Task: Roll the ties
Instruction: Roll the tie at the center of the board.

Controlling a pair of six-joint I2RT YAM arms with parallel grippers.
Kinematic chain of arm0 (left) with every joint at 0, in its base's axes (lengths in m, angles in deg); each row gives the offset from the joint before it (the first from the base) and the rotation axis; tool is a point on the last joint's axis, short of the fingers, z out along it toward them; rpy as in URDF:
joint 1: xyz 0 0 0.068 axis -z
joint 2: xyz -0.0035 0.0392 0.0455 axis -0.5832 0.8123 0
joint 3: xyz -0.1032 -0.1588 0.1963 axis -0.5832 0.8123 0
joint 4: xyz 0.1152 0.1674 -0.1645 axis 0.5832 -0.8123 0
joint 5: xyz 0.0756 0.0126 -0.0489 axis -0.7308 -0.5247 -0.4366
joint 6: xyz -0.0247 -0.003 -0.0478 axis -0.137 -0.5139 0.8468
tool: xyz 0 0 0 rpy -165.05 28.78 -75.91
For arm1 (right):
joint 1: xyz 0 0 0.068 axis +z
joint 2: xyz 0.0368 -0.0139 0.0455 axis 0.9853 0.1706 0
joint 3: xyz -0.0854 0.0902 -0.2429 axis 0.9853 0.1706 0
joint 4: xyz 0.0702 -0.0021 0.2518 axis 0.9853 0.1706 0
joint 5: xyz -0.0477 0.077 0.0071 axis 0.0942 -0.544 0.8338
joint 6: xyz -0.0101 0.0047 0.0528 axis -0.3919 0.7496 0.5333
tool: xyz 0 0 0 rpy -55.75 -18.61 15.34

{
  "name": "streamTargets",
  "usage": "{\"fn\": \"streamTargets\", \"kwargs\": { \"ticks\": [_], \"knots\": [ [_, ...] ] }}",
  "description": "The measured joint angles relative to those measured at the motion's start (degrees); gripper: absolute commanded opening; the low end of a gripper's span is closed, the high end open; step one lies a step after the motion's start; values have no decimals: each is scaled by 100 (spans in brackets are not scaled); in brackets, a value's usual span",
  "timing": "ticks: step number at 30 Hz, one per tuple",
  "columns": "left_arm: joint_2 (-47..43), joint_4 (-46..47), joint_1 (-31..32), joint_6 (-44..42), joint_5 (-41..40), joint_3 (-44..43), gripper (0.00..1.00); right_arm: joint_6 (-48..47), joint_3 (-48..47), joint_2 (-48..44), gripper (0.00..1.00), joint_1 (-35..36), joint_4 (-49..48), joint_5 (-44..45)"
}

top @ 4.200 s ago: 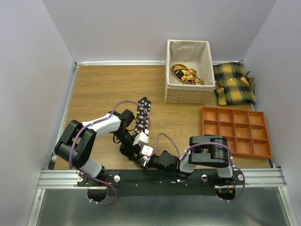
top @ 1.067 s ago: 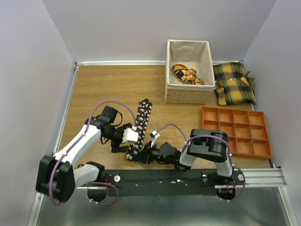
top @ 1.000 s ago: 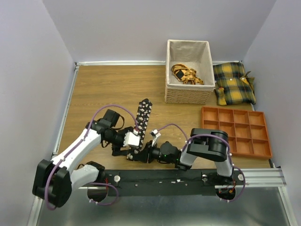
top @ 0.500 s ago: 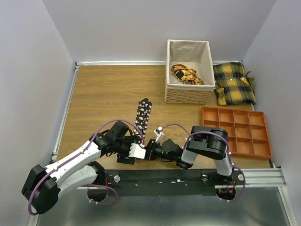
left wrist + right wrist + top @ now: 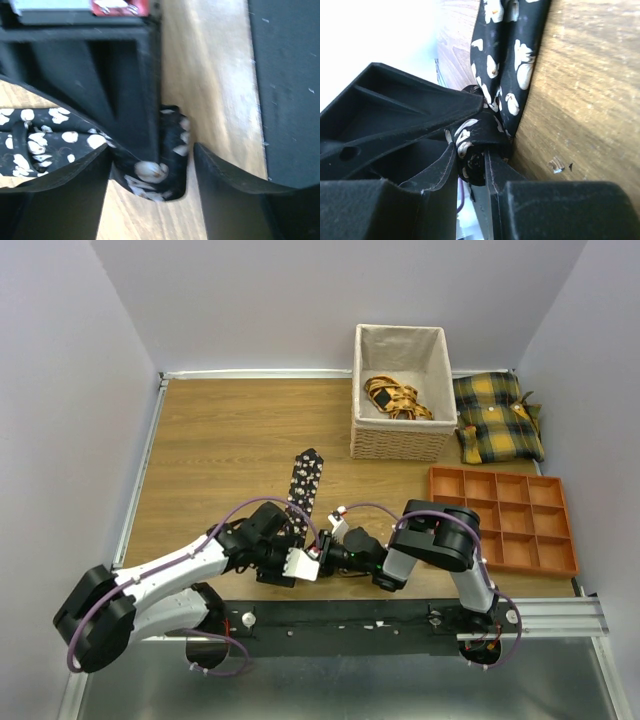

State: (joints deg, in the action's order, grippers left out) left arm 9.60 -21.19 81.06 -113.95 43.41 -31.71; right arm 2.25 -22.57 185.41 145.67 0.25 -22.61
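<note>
Black floral fabric is wound into a small coil at the near end of the tie [image 5: 304,480], close to the near edge of the wooden table [image 5: 220,440], about midway across. The right gripper [image 5: 471,155] is clamped on that coil, one finger on either side. The left gripper [image 5: 152,155] reaches in from the left with its jaws apart, straddling the coil without squeezing it. Beyond them the rest of the tie lies flat, running toward the far side. To its right sits an orange compartment tray [image 5: 434,498]. Farther back stands a wicker basket [image 5: 398,443] holding orange-and-black strips [image 5: 395,397], with yellow plaid cushions [image 5: 497,430] on its right.
</note>
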Motion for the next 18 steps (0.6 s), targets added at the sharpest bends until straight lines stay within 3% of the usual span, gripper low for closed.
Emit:
{"fn": "streamTargets", "kwargs": {
  "ticks": [1,4,7,12,15,18],
  "knots": [
    [116,74,13,81,-52,-46,65,59,-11,0,9,-15,31,-26],
    [431,149,28,313,-101,-190,41,190,-52,0,10,-61,109,-125],
    [503,116,50,396,-105,-223,31,291,-61,-2,14,-103,140,-201],
    [485,33,50,295,-74,-238,12,354,-55,-127,42,-125,363,-232],
    [481,37,50,273,-70,-247,0,186,-149,-387,50,-151,909,-295],
    [540,-35,48,291,-59,-317,0,-111,-293,-667,54,-199,1537,-450]
  ]
}}
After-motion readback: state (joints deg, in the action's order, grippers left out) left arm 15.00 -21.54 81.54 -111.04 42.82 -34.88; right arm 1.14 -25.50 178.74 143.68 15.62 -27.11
